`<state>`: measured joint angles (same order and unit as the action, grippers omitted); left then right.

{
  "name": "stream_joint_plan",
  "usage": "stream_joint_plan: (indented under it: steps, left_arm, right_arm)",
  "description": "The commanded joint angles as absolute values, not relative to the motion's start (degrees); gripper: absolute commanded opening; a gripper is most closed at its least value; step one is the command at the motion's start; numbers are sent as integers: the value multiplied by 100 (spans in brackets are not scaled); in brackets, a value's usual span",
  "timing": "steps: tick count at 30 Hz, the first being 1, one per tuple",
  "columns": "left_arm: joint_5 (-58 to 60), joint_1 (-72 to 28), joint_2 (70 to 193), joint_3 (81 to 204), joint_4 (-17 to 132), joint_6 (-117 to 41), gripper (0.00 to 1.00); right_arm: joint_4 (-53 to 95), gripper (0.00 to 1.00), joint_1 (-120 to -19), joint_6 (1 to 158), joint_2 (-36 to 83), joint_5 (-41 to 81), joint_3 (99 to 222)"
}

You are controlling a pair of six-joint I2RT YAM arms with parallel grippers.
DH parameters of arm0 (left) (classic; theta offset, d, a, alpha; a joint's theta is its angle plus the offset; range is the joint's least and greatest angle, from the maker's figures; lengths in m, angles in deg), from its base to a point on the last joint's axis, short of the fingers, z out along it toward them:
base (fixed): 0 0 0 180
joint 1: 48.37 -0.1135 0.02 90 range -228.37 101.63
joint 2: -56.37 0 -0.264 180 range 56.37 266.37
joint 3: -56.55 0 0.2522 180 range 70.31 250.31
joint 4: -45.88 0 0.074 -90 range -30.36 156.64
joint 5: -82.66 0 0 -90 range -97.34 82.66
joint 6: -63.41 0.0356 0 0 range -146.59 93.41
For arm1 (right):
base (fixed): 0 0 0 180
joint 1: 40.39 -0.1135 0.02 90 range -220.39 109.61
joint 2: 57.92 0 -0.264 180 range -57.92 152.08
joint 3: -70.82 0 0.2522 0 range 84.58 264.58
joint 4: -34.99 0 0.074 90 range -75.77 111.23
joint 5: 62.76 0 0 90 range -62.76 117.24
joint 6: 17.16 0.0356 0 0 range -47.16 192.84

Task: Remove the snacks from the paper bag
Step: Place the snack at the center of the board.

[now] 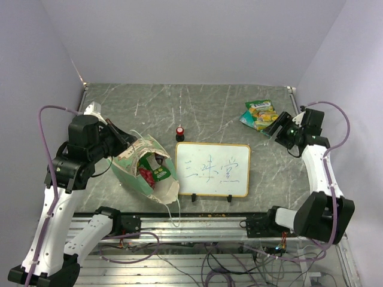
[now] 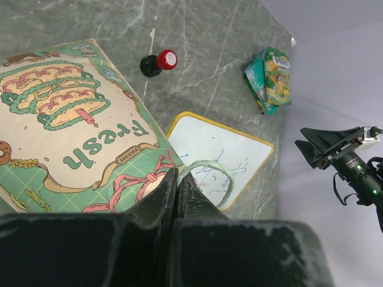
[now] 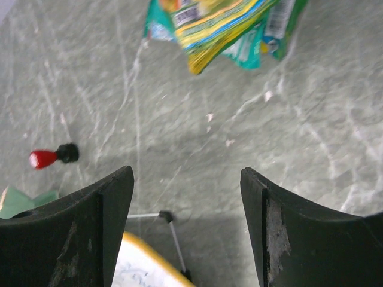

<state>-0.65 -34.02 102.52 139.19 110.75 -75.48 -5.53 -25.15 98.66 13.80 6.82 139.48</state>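
The paper bag lies open-mouthed at front left, its printed face filling the left part of the left wrist view. Inside it I see a red packet and a green packet. My left gripper is shut on the bag's string handle, which loops out from between the closed fingertips of the gripper. Two green and yellow-green snack packets lie together on the table at back right, also in the wrist views. My right gripper is open and empty just in front of them.
A wood-framed whiteboard stands on small legs right of the bag, its corner in the right wrist view. A small red-topped black knob sits behind it. Grey walls close the table on three sides.
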Motion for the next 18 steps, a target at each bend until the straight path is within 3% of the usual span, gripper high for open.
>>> stream_joint_plan:
  steps: [1, 5, 13, 18]
  left_arm:
    - [189, -3387, 10256, 14065, 11298, -7648, 7]
    - [406, -3387, 10221, 13991, 11043, -7758, 7]
    - [6, -3387, 10731, 15048, 11429, -6716, 7]
    - [159, -3387, 10381, 14539, 10829, -7041, 7]
  right_arm:
    - [-931, 72, -3109, 10330, 1018, 407, 13891]
    - [-754, 71, -4146, 10989, 738, 465, 14149]
    - [183, 69, -6219, 11477, 1154, 874, 14956]
    - [1035, 60, -7423, 10980, 1463, 1051, 14959]
